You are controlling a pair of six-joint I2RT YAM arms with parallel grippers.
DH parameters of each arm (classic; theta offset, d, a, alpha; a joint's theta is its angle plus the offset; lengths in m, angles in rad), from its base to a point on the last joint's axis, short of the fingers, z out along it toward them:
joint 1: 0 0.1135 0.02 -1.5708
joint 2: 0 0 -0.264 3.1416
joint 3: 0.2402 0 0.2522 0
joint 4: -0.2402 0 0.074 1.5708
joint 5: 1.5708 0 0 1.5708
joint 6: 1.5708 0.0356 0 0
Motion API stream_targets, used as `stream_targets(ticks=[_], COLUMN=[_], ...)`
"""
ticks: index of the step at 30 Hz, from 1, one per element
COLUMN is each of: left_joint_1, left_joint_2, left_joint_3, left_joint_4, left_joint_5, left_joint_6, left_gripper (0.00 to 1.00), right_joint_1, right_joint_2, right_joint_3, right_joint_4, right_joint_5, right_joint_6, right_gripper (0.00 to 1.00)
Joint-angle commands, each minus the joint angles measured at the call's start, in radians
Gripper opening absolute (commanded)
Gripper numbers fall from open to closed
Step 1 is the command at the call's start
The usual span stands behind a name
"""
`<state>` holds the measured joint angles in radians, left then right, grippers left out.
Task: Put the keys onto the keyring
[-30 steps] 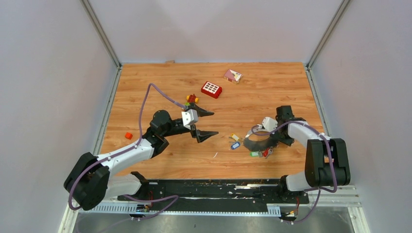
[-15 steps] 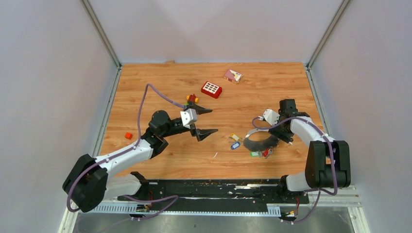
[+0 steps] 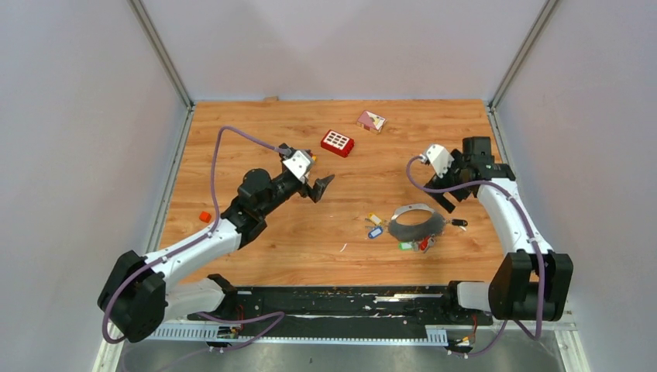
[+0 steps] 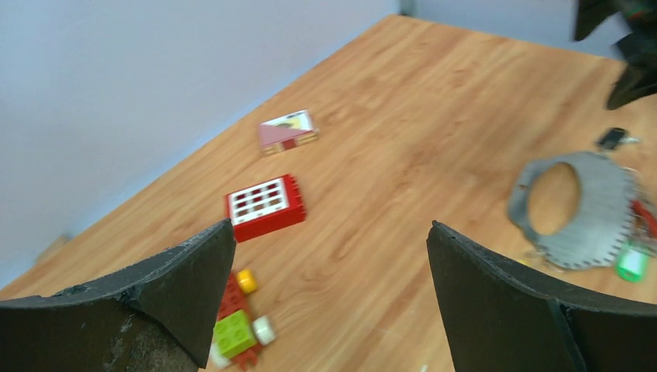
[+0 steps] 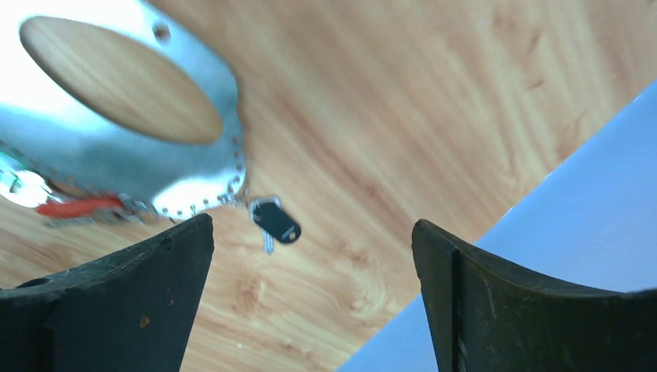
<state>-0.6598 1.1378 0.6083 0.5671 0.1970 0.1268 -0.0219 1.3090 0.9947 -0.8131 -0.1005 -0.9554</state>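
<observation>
keyring [image 3: 416, 227] lying near right gripper [image 5: 310, 229] — jaws spread, empty, left gripper [image 4: 329, 232] also spread, well apart

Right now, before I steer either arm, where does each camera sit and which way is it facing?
Top external: fixed above and behind the bases, looking down on the whole table; left arm and right arm both show.
Left wrist: on the left arm, looking across past the red brick to the keyring; open jaws frame the bottom.
Right wrist: on the right arm, looking steeply down at the keyring's edge and a black-tagged key; open jaws below.
Shared: all three see the keyring.
</observation>
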Motion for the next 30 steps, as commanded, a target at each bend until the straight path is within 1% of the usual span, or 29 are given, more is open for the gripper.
stream_targets(ticks=[1,4,9,12,17,22,27,30], left_joint_1=[0.016,0.027,0.054,0.073,0.098,0.114,0.114,0.114], left_joint_2=[-0.036,-0.052,-0.092,-0.118,-0.163,-0.221,-0.275,-0.31], left_joint_3=[0.064,0.065,0.066,0.071,0.073,0.066,0.076,0.067], left_joint_4=[-0.053,-0.049,-0.04,-0.064,-0.13,-0.216,-0.352,-0.407], left_joint_5=[-0.274,-0.37,-0.413,-0.424,-0.419,-0.405,-0.321,-0.322], left_joint_6=[0.037,0.041,0.052,0.064,0.138,0.138,0.185,0.205], left_gripper=[1.0,1.0,1.0,1.0,1.0,1.0,1.0,1.0], right_joint_1=[-0.001,-0.001,0.0,0.0,0.0,0.0,-0.001,0.0], right_joint_2=[-0.051,-0.064,-0.102,-0.152,-0.27,-0.368,-0.459,-0.497], right_joint_3=[0.119,0.164,0.193,0.17,0.062,0.006,-0.029,-0.046], right_joint_4=[0.011,0.072,0.179,0.253,0.409,0.436,0.443,0.452], right_joint_5=[-0.233,-0.291,-0.323,-0.332,-0.347,-0.342,-0.321,-0.32], right_joint_6=[0.172,0.294,0.472,0.559,0.675,0.707,0.686,0.674], right_gripper=[1.0,1.0,1.0,1.0,1.0,1.0,1.0,1.0])
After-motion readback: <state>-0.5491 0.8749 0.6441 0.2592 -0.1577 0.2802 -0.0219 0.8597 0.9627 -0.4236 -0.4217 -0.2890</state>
